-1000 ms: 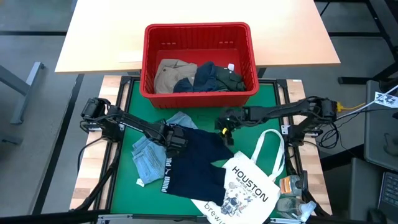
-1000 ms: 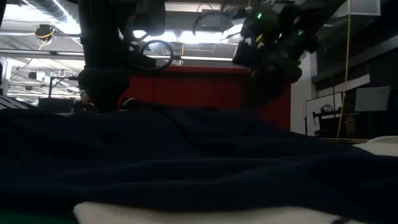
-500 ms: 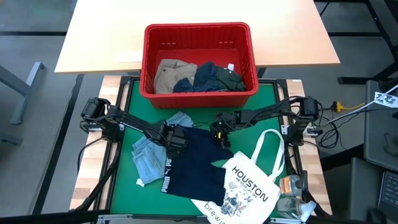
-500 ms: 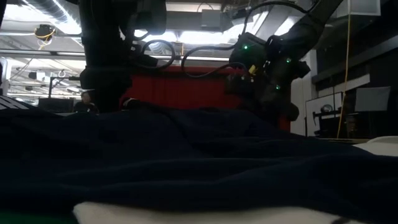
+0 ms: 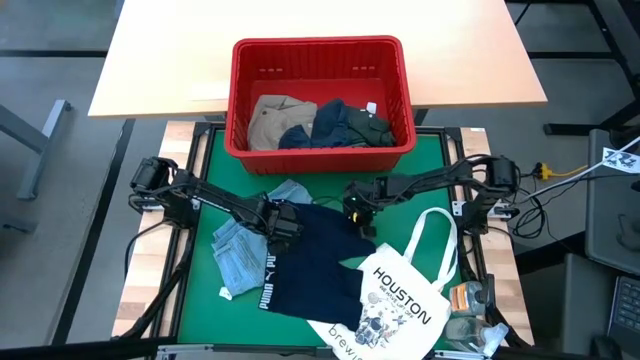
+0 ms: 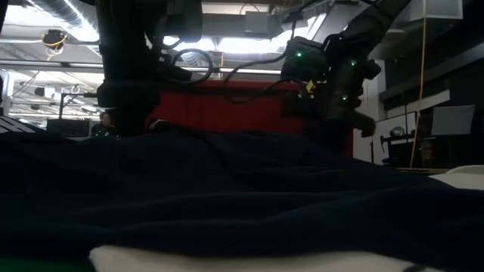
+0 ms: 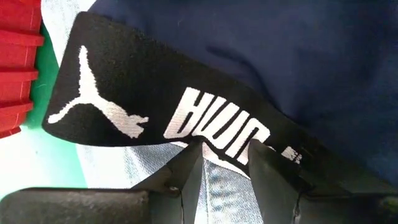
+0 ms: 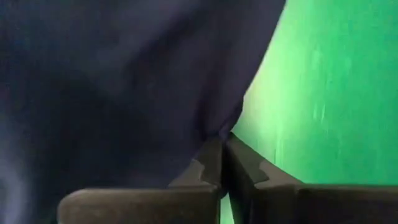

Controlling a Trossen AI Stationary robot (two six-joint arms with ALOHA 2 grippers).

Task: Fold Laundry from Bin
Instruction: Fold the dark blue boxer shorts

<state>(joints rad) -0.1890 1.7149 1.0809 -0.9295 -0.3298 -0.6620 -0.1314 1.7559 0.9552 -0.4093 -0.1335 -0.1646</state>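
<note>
Pinching navy garment (image 5: 318, 262) on the green desk (image 5: 205, 290) near the bin (image 5: 320, 55): left gripper (image 5: 281, 222) part open at its waistband, right gripper (image 5: 354, 208) clamped on far-right edge.

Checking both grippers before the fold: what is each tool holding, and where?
Left tool holds nothing, part open at the navy garment's black waistband; right tool pinches its edge.

The left claw (image 7: 225, 163) is part open at the navy garment's black waistband (image 7: 155, 106) (white logo lettering), denim (image 7: 149, 171) beneath.
</note>
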